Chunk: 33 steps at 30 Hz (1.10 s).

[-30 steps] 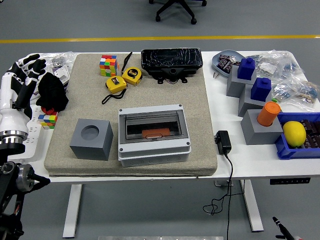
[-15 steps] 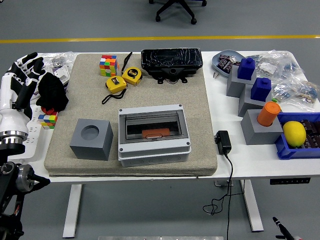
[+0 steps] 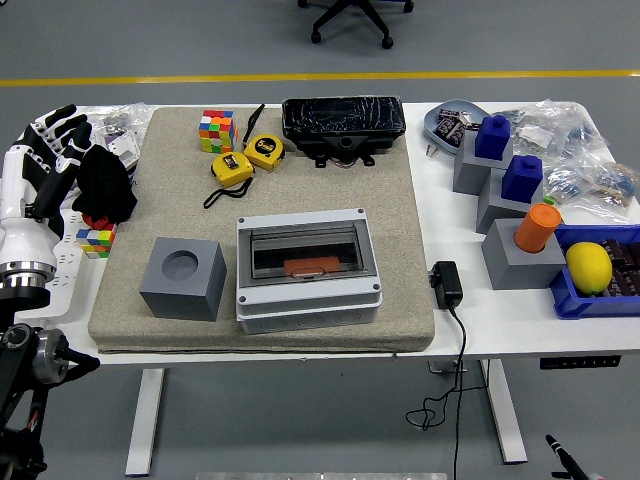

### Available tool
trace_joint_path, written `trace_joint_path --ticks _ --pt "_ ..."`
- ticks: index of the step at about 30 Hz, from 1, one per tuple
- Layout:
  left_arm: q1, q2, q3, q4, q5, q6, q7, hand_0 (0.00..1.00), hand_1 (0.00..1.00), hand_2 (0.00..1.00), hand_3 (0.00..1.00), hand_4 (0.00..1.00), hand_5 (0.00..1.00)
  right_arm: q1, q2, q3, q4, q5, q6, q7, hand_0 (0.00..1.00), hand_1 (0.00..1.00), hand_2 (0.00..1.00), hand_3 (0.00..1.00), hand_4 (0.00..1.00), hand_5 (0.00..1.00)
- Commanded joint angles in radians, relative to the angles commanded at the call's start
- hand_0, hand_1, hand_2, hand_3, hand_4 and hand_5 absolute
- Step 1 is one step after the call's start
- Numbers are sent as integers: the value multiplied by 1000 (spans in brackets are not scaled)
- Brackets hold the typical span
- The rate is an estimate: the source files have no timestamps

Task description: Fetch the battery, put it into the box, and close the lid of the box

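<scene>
The grey box sits on the beige mat near its front edge. Its smoky clear lid lies flat over the opening. Through the lid shows an orange battery, lying inside the box. My left hand hovers at the table's far left edge, well left of the box, with its fingers spread and nothing in them. The tip of my right hand shows at the bottom right corner.
A grey cube with a round hole stands left of the box. Behind are two yellow tape measures, a Rubik's cube and a black case. A black cloth lies by my left hand. A charger, grey blocks and a lemon are on the right.
My left hand has not moved. Nothing else has moved.
</scene>
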Motion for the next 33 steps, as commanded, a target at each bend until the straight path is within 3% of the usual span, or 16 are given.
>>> trace_joint_path --ticks 33 --pt "-3 3 0 0 7 2 4 803 798 737 709 998 539 2 -1 1 0 2 -1 1 940 795 740 780 998 998"
